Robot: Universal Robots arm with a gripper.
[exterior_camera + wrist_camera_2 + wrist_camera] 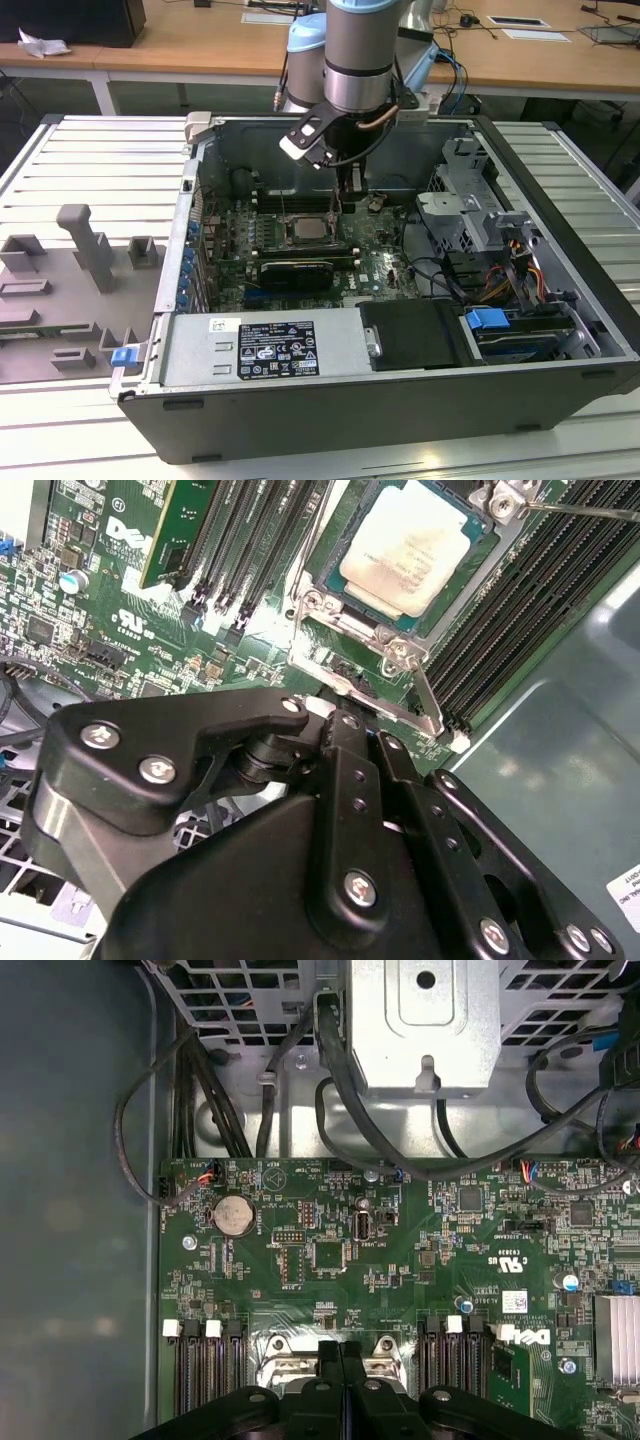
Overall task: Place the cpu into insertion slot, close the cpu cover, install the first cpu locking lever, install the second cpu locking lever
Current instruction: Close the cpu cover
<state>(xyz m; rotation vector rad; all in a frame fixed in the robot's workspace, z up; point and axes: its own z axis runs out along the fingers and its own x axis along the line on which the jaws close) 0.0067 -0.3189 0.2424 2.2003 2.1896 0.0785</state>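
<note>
The cpu [415, 545], a pale silver square chip, lies flat in the insertion slot [285, 238] on the green board. The silver cpu cover [318, 630] stands open beside it, with the chip uncovered. A thin silver locking lever [428, 695] runs along the socket's edge, and another rod [585, 510] crosses the far corner. My black gripper [345, 730] hangs just beside the socket, fingertips pressed together and close to the near lever. In the first wrist view the fingers [340, 1360] meet with no gap, above the socket frame. The exterior view shows the gripper [345, 190] low inside the case.
Black memory slots [250, 540] flank the socket on both sides. A long black expansion card [290, 272] lies in front of it, then the grey labelled box [265, 350]. A metal drive cage [465, 200] and black cables [340, 1080] crowd the exterior view's right.
</note>
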